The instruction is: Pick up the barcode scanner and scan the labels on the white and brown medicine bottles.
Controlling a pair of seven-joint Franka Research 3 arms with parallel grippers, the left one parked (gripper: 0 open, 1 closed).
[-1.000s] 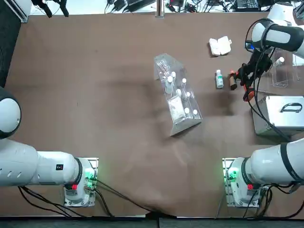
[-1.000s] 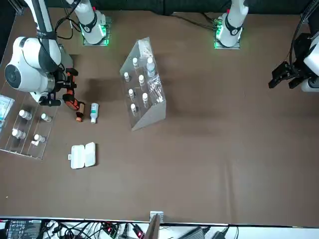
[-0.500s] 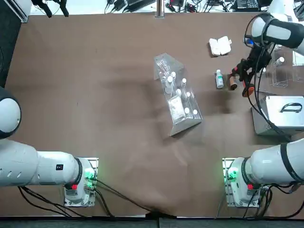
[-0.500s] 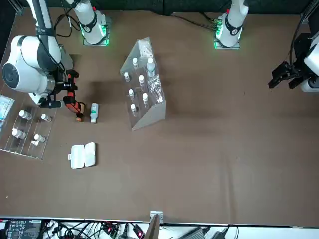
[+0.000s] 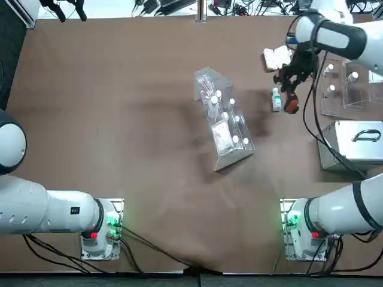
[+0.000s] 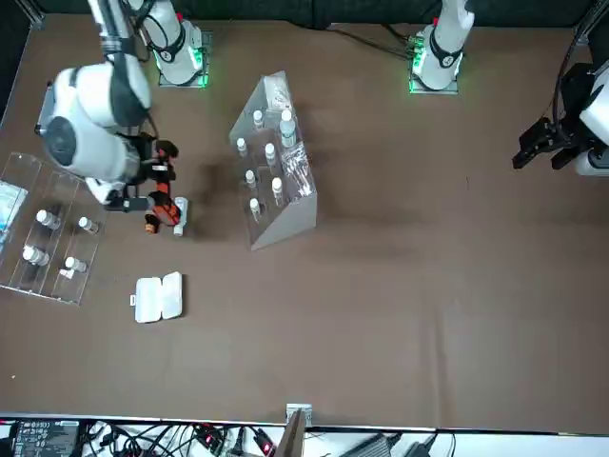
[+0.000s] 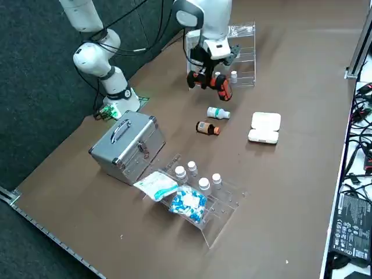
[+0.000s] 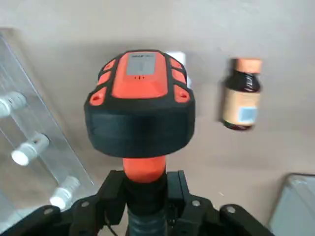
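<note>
- I'm keeping the right gripper (image 8: 147,189) closed round the black-and-orange barcode scanner's (image 8: 140,105) neck, its blocky head hovering by the white bottle (image 7: 218,113)
- Glossy amber brown bottle (image 8: 242,94) is lying alongside
- Since earlier, the scanner is shifting from the brown bottle's side towards the white
- Bare matte table (image 7: 302,174) is stretching beyond the white pillbox (image 7: 264,127)

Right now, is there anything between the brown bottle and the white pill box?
No, just bare table between the brown bottle and the pill box; the right side view shows it.
</note>
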